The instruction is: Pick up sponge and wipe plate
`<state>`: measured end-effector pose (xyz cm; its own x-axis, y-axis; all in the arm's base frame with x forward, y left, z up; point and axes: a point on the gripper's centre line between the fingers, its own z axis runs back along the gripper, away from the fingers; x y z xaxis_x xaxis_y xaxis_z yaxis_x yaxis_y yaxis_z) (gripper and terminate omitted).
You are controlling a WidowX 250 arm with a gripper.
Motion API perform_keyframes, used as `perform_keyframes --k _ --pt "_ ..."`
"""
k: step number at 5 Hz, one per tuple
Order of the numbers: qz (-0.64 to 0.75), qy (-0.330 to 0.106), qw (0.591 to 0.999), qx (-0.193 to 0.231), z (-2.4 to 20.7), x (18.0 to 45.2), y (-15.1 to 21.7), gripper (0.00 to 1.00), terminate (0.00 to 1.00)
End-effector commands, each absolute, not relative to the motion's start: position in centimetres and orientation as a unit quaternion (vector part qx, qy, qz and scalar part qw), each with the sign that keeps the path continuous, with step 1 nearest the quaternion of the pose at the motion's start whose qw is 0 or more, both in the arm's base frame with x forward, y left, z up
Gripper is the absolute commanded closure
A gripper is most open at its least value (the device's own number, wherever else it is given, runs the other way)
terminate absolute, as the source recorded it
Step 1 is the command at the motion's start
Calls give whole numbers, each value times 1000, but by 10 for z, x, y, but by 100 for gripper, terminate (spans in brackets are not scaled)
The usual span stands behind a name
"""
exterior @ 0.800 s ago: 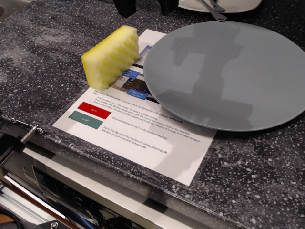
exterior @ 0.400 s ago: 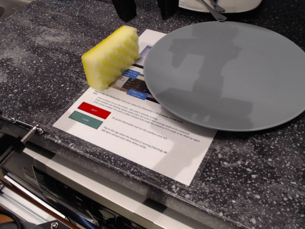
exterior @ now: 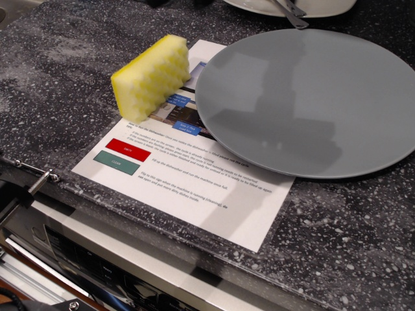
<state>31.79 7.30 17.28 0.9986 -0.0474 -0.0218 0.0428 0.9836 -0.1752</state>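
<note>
view: observation.image, single camera looking down at a counter edge
sponge: small bright yellow rectangular foam sponge (exterior: pixel 152 77) with a paler wavy ridged face, standing on a long edge, ridged face toward the camera; sits on the upper left corner of the paper, just beside the plate's left rim, not touching it as far as I can tell
plate: large flat round matte grey plate (exterior: pixel 305 100), plain, a soft shadow falls across its middle; lies flat, its lower left part overlaps the paper
paper: white printed instruction sheet (exterior: pixel 194 168) with a red label, a green label and small blue labels; flat on the counter, under the sponge and partly under the plate
counter: dark speckled stone counter top (exterior: pixel 58 71)
dish: white dish (exterior: pixel 259 6) with metal cutlery (exterior: pixel 288 13), cut off by the top edge, behind the plate
appliance: stainless front panel (exterior: pixel 130 259) below the counter edge
gripper: wide open, holding nothing
</note>
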Motion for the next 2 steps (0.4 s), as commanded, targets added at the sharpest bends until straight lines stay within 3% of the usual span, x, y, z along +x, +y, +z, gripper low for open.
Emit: perform_keyframes --k 1,2 --pt "-43 -31 997 -55 173 333 110 0 0" --pt "-55 -23 998 -34 155 339 123 0 0"
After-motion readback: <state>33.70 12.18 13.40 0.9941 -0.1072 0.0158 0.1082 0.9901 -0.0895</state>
